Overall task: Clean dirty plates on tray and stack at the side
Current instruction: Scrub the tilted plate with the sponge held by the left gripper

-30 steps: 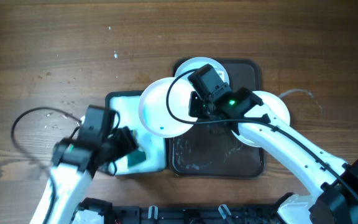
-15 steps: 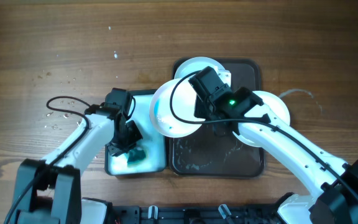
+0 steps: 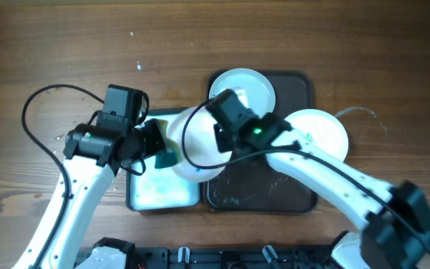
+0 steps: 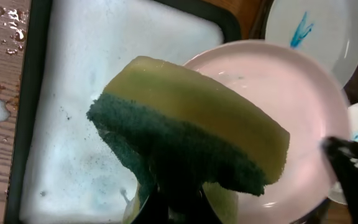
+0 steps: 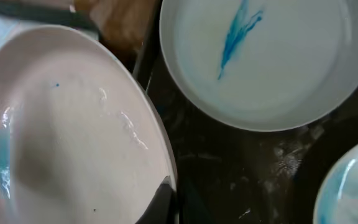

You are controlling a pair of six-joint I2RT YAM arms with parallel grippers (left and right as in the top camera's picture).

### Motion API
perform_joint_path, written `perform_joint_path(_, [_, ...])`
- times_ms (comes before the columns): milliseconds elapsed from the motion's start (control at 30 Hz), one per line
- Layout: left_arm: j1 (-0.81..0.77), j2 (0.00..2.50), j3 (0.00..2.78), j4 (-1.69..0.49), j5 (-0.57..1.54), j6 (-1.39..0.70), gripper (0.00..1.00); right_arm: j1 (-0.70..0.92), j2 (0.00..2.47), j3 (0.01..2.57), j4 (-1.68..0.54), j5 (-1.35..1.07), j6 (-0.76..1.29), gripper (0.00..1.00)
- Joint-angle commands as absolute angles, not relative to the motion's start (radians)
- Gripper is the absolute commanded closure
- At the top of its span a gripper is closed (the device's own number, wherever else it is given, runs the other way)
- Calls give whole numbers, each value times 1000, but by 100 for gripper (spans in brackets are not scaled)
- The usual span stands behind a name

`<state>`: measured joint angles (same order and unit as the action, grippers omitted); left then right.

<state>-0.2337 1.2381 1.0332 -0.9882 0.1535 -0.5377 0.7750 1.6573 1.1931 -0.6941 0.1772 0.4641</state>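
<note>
Overhead first: my right hand (image 3: 221, 140) is clamped on the rim of the held plate (image 3: 192, 146), tilting it above the seam between the dark tray (image 3: 260, 190) and the wash tray (image 3: 151, 196), which sits at its 9 o'clock on the counter (image 3: 66, 45). My left hand (image 3: 154, 149) is closed on the sponge (image 3: 168, 158) at that plate's 9 o'clock edge; I cannot tell whether the two touch. The far plate (image 3: 243, 88) lies at the dark tray's 12 o'clock, and the side plate (image 3: 321, 134) overhangs its rim at 3 o'clock. From my left wrist, the sponge (image 4: 191, 140) is pinched from below, yellow on top and green scourer beneath. The wet, shiny held plate (image 4: 297, 106) is behind it at 3 o'clock, the far plate (image 4: 319, 31) shows a blue streak at 1 o'clock, and suds (image 4: 92, 93) fill the wash tray at 10 o'clock. From my right wrist, the held plate (image 5: 73, 130) has a teal smear near its 9 o'clock edge, the far plate (image 5: 260, 56) has its streak, and the side plate (image 5: 356, 186) at 4 o'clock looks teal-tinged. I judge the job barely begun: one plate is mid-scrub and two are dirty. I see no stack at the side yet.
</note>
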Motion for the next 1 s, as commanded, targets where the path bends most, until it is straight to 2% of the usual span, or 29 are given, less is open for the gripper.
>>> perform_joint_path(0, [-238, 1263, 1031, -989, 188, -464, 96, 780, 1765, 1180, -689, 187, 422, 96])
perform_joint_path(133, [-259, 1299, 989, -944, 249, -448, 96, 781, 1804, 1180, -680, 184, 419, 96])
perform_joint_path(333, [-355, 1411, 846, -659, 356, -487, 96, 781, 1804, 1180, -685, 184, 398, 96])
perform_joint_path(533, [-402, 1542, 834, -656, 448, -502, 96, 781, 1804, 1180, -696, 184, 396, 96])
perform_joint_path(633, [-390, 1540, 834, -694, 377, -501, 96, 781, 1803, 1180, -697, 184, 397, 96])
perform_joint_path(833, [-286, 1435, 834, -850, 70, -421, 96, 781, 1803, 1180, -696, 184, 427, 96])
perform_joint_path(967, [-243, 1340, 834, -855, 52, -369, 96, 781, 1803, 1180, -696, 184, 427, 96])
